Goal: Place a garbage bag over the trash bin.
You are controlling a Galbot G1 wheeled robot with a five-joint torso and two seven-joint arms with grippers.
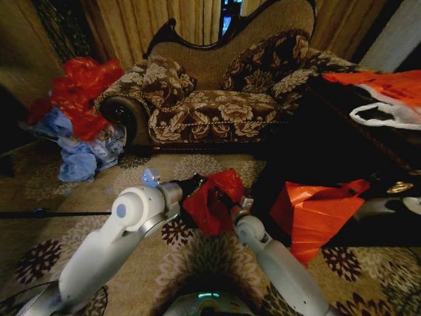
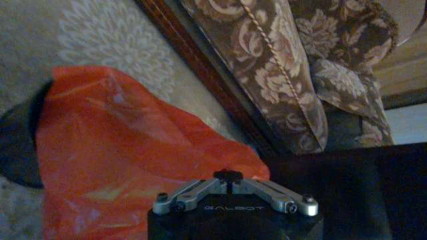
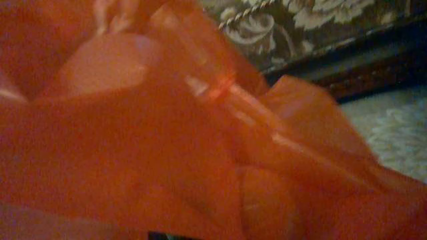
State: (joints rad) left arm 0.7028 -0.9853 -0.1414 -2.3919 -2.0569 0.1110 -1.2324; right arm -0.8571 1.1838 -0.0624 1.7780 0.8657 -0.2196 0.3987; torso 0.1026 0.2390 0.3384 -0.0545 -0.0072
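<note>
garbage bag [image 1: 212, 201]: bunched, raised over carpet [image 1: 197, 263] before sofa [image 1: 223, 105], between both arms | left gripper [image 1: 191, 187]: at bag edge, opening indeterminable | right gripper [image 1: 238, 209]: against bag, opening indeterminable

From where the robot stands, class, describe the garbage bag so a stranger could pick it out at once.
Start at the floral sofa, then drop to the patterned carpet before it. The garbage bag hangs between the two white arms, smaller and more crumpled than the flat red-orange sheet beside it.
</note>
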